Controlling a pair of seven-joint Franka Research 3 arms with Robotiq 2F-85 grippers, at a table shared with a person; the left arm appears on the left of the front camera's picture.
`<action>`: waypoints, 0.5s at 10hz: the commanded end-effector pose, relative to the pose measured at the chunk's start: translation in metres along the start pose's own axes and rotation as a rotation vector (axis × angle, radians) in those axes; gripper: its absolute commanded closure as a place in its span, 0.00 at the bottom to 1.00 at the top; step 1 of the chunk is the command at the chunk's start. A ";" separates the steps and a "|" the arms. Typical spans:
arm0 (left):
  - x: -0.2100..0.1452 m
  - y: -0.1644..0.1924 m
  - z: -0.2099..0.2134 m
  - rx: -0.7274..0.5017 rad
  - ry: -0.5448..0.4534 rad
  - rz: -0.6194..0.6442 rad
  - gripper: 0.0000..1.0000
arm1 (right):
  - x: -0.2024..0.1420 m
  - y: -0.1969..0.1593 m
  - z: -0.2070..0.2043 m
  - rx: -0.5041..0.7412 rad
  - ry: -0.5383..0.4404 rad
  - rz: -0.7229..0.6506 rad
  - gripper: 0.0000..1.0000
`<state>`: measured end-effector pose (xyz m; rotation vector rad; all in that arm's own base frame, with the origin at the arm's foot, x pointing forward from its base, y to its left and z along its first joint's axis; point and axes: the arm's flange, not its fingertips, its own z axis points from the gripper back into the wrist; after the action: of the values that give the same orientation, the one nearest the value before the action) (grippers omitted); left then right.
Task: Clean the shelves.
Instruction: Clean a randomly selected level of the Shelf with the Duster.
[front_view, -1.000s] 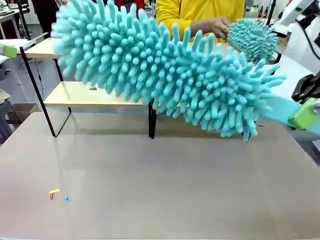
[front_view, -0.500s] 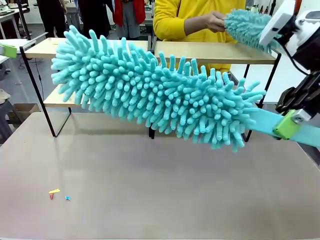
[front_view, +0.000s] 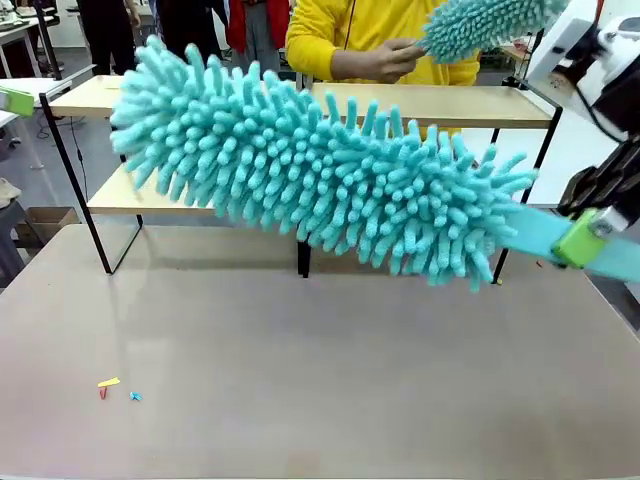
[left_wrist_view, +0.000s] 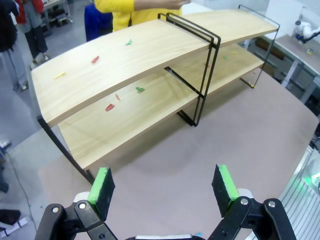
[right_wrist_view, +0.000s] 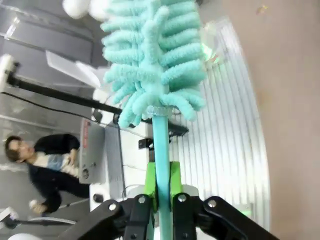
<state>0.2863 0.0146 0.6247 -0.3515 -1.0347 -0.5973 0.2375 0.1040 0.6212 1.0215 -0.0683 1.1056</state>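
Left gripper (left_wrist_view: 164, 184): jaws apart and empty, above the worktop (front_view: 320, 380), facing the shelves (left_wrist_view: 150, 55).
Shelves: on the far part of the worktop; long axis left to right, open front toward the robot.
Progress: scraps (left_wrist_view: 95, 59) lie on upper and lower boards, so most cleaning seems left.
Duster (front_view: 320, 170): before the shelves, head pointing up-left; held in the air, clear of both boards.
Right gripper (right_wrist_view: 161, 180): jaws clamped on the duster handle.

Duster (front_view: 320, 170) before shelves (front_view: 430, 103), person (front_view: 350, 30) behind
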 end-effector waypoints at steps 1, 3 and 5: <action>0.000 0.000 0.000 -0.001 -0.003 0.003 0.00 | -0.023 0.011 0.084 -0.094 -0.181 0.164 0.88; 0.000 0.000 0.000 -0.001 -0.003 0.003 0.00 | -0.065 0.019 0.156 -0.164 -0.231 0.237 0.88; 0.000 0.000 0.000 -0.001 -0.003 0.003 0.00 | -0.118 0.015 0.194 -0.182 -0.221 0.174 0.88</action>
<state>0.2861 0.0146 0.6249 -0.3511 -1.0352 -0.5973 0.2389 -0.1010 0.6889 0.9938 -0.4816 1.0970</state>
